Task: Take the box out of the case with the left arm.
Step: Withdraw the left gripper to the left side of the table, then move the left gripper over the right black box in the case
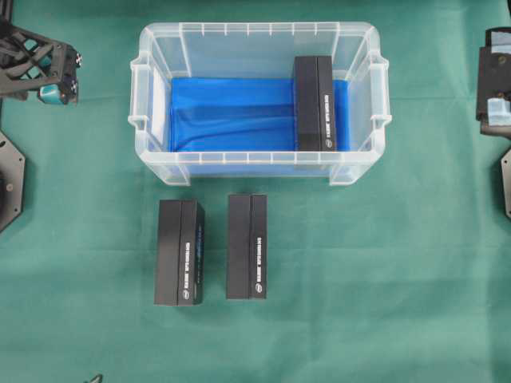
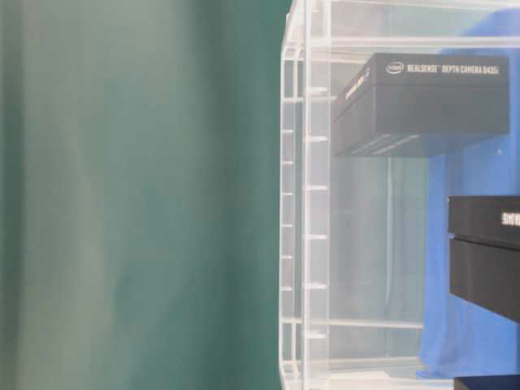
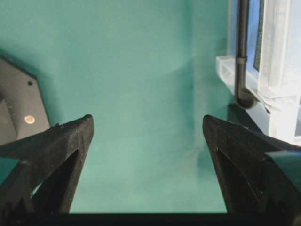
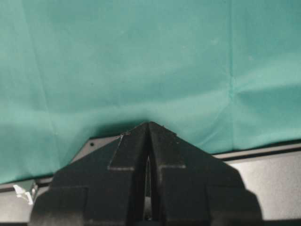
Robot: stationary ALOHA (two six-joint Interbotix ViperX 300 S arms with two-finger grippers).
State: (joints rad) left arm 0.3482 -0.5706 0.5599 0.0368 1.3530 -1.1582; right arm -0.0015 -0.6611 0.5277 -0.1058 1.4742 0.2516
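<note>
The case (image 1: 255, 30) is a clear plastic bin with a blue floor, standing at the back middle of the green cloth. One black box (image 1: 314, 102) lies inside it against its right wall. The box also shows through the clear wall (image 2: 305, 203) in the table-level view (image 2: 422, 101). My left gripper (image 1: 60, 80) hovers left of the case, outside it, open and empty; in its wrist view (image 3: 146, 120) the jaws are wide apart over bare cloth, with a case corner (image 3: 277, 70) at the right. My right gripper (image 4: 148, 123) is shut and empty at the right edge (image 1: 495, 108).
Two more black boxes (image 1: 179, 252) (image 1: 247, 246) lie side by side on the cloth in front of the case. Dark arm base plates sit at the left edge (image 1: 8, 179) and the right edge (image 1: 505, 179).
</note>
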